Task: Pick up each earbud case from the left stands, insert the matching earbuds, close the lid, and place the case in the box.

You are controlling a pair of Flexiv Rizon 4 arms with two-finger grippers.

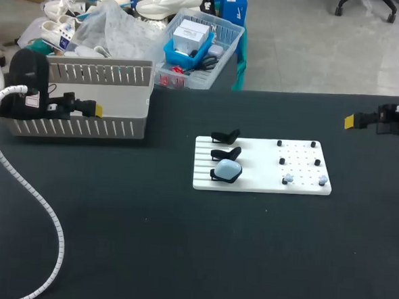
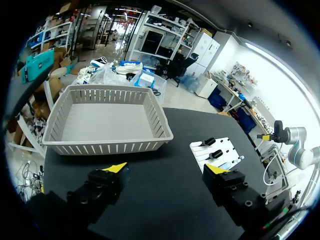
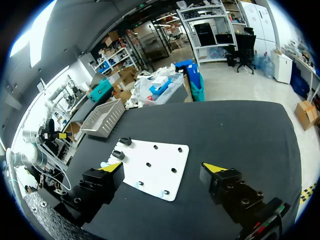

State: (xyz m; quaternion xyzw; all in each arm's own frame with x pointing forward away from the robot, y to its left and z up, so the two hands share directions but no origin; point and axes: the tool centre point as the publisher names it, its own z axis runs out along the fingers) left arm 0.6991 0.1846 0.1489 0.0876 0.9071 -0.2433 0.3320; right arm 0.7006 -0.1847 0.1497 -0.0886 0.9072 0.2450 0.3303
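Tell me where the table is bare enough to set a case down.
Bare table between the basket and the board, in front of the board right of the cable, and right of the board. The board itself is crowded: stands, a case, earbuds.

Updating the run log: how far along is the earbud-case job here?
Done: nothing shows as finished; the grey box holds no case. In hand: nothing; left jaws and right jaws stand open and empty, apart from the white board. Left: the light-blue case sits on the stand nearest the robot, the other two stands are bare, and the light-blue earbuds sit on the board.
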